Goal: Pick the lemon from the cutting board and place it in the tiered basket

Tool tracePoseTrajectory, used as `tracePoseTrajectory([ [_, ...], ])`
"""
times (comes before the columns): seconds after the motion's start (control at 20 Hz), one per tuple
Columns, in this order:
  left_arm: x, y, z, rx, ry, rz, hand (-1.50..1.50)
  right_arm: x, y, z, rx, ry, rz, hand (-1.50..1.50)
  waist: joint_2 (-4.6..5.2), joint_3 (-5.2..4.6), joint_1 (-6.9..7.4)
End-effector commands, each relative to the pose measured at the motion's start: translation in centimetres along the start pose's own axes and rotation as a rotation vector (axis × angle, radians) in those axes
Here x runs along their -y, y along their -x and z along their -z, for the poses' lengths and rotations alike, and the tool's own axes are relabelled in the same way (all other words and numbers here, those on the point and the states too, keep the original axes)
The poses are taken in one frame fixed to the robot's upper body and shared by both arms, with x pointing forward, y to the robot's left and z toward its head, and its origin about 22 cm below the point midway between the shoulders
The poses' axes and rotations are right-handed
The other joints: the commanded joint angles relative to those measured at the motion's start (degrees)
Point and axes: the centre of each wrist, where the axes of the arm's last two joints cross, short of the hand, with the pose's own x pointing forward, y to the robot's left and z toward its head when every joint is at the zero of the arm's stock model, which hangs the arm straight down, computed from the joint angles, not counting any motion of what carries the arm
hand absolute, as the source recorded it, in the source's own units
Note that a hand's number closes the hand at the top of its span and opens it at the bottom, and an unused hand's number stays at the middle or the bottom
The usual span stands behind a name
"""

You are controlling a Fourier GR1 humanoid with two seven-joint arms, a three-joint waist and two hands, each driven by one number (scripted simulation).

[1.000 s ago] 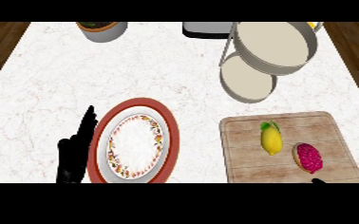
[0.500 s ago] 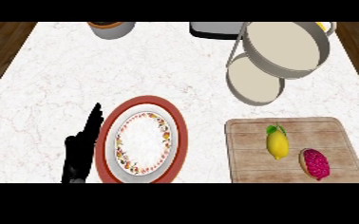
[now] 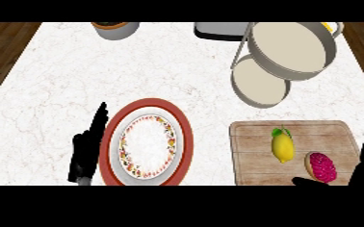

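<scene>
At the view's lower edge, the right robot hand (image 3: pixel 313 182) barely shows (fingers hidden); the left robot hand (image 3: pixel 86 150) rests with fingers straight at 8 o'clock. The lemon (image 3: pixel 283 146) lies on the cutting board (image 3: pixel 252 154) at 4 o'clock; the tiered basket (image 3: pixel 288 53) stands at 2 o'clock on the counter (image 3: pixel 142 77).

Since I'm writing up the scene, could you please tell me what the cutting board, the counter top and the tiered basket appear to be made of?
Cutting board: likely wood, matte, with tan grain lines.
Counter top: looks like polished white marble with faint veining, possibly laminate.
Tiered basket: grey walls, probably metal; pale cream insides.
</scene>
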Motion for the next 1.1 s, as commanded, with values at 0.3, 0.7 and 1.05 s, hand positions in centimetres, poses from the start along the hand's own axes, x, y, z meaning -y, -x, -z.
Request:
tracePoseTrajectory([
  [0.3,-0.4,0.4,-0.1,-0.014,-0.009,-0.003,0.00,-4.3,-7.0,-1.3,-0.207,-0.113,-0.186,-1.50,-0.41,0.16,-0.76],
  [0.7,-1.8,1.2,0.4,-0.022,-0.043,-0.014,0.00,-5.1,-9.6,0.4,-0.206,-0.169,-0.235,-1.50,-0.60,0.21,-2.00],
  [1.05,0.2,1.4,1.2,-0.030,-0.039,-0.029,0.00,-6.8,-10.1,0.6,-0.276,-0.262,-0.314,-1.50,-0.48,0.18,-2.42],
])
